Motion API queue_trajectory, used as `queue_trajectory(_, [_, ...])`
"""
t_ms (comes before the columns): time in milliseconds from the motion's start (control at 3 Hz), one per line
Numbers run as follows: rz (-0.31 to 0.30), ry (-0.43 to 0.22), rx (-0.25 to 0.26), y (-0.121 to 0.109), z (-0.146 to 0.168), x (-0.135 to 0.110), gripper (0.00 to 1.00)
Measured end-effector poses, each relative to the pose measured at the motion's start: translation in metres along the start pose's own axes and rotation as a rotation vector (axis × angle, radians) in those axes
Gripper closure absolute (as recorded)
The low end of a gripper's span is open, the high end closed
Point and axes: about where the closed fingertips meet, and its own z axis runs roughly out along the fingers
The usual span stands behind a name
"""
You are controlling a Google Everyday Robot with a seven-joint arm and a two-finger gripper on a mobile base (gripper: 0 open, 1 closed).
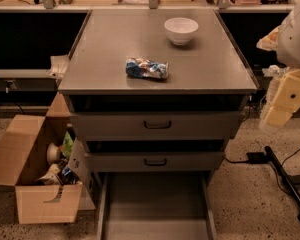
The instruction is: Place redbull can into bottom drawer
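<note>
Grey metal, pulled out at the foot of the cabinet (105,59): the bottom drawer (155,199), with a cardboard box (35,184) of clutter left of the cabinet. Off the cabinet's right side, touching nothing, the gripper (277,115), spread or pressed together impossible to tell. On the cabinet's top near the front edge, lying on its side, the redbull can (147,68); farther back on that top, a white bowl (181,30).

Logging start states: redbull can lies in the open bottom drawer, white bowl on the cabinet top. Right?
No: camera view shows the redbull can on the cabinet top too, before the white bowl; the bottom drawer is open. The hand hangs at the picture's right edge.
</note>
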Motion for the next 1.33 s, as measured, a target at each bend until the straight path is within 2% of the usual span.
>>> queue_trajectory(333, [0.0,0.0,0.0,0.0,0.0,0.0,0.0])
queue_trajectory(667, [-0.014,-0.067,-0.001,-0.017,0.01,-0.025,0.0])
queue_trajectory(1000, [-0.042,-0.184,-0.016,-0.045,0.026,-0.073,0.0])
queue_trajectory(1333, [-0.052,-0.319,-0.075,-0.068,0.051,-0.12,0.0])
